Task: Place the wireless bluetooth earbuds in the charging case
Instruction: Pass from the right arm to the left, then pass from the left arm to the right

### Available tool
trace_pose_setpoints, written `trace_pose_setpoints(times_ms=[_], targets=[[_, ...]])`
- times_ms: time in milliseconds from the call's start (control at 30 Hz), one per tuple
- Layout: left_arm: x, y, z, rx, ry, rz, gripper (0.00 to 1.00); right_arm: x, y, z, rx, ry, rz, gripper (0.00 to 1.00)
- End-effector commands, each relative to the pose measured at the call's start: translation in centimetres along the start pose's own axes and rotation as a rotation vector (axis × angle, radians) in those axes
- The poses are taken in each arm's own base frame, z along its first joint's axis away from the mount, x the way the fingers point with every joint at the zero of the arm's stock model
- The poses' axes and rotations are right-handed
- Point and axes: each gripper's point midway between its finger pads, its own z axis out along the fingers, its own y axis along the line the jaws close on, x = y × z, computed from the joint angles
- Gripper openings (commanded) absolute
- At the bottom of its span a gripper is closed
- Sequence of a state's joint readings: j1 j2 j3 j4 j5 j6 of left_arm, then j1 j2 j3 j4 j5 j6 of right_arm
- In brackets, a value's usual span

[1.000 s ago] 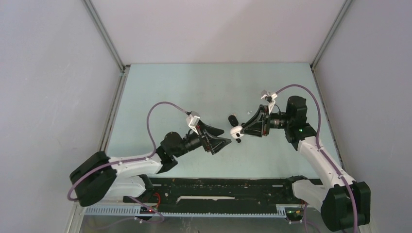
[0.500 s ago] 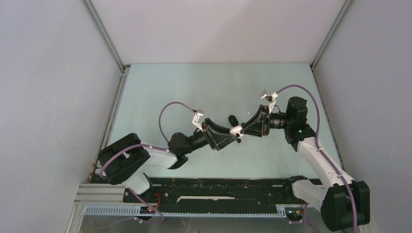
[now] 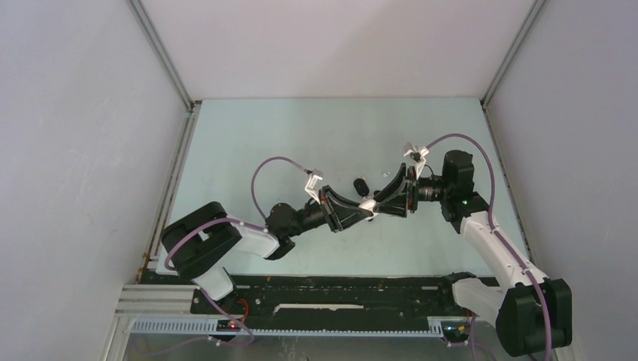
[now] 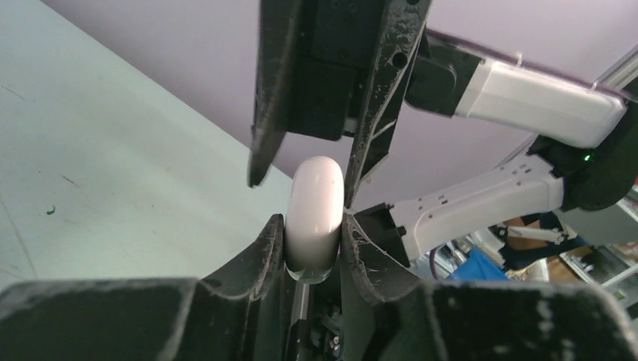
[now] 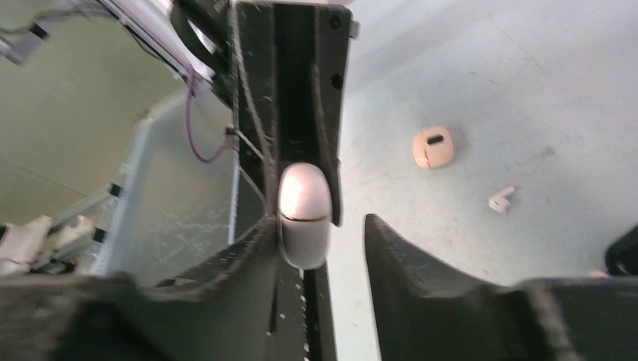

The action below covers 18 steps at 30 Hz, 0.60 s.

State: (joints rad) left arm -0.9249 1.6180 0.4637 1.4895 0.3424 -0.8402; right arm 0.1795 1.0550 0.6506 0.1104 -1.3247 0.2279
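The white, rounded charging case (image 3: 367, 204) hangs above the table between both grippers. My left gripper (image 4: 314, 222) is shut on its lower end, a finger pressed to each side. My right gripper (image 5: 322, 222) stands open around the other end (image 5: 304, 214). One of its fingers (image 5: 252, 241) touches the case and a clear gap separates the other from it. In the top view the two grippers meet tip to tip, left (image 3: 364, 210) and right (image 3: 375, 200). One small white earbud (image 5: 501, 198) lies on the table below.
A small pale case-like thing with a dark slot (image 5: 433, 147) lies on the table near the earbud. A small black object (image 3: 361, 183) sits just behind the grippers. White walls enclose the pale green table (image 3: 248, 143) on three sides.
My left arm has reached right to the case held by the right gripper and shut on it. The right gripper's jaws have spread apart from the case.
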Motion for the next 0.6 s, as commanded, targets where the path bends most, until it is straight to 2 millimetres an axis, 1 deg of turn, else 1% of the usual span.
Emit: trace_pose_setpoints(times_ms=[0,67,100,133,200,233,300,433,567], targets=[[1.3,-1.2,-1.0,0.051,0.061,0.122,0.12,0.3,-0.8,-1.0,0.048,0.035,-0.104,0.54],[2.7,-0.5,-1.7,-0.003,0.129,0.202,0.11,0.7,-1.1,-1.5,0.072,0.079,-0.166,0.55],[3.5,-0.1,-2.0,-0.036,0.176,0.247,0.11,1.0,-1.2,-1.7,0.071,0.104,-0.235,0.56],[4.1,0.1,-2.2,-0.06,0.222,0.306,0.11,1.4,-1.0,-1.9,0.068,0.13,-0.254,0.55],[5.3,0.8,-2.7,-0.121,0.348,0.416,0.12,2.2,-0.6,-2.0,0.053,0.173,-0.265,0.52],[5.9,1.3,-3.4,-0.161,0.422,0.456,0.12,2.5,-0.4,-1.9,0.038,0.192,-0.282,0.5],[6.1,1.7,-4.2,-0.192,0.505,0.532,0.12,3.2,0.4,-1.8,0.005,0.242,-0.327,0.46],[5.5,1.8,-5.5,-0.219,0.557,0.608,0.12,5.2,0.9,-1.2,-0.014,0.351,-0.396,0.4],[5.5,1.6,-5.9,-0.209,0.567,0.639,0.13,5.4,0.8,-0.8,-0.014,0.358,-0.39,0.41]])
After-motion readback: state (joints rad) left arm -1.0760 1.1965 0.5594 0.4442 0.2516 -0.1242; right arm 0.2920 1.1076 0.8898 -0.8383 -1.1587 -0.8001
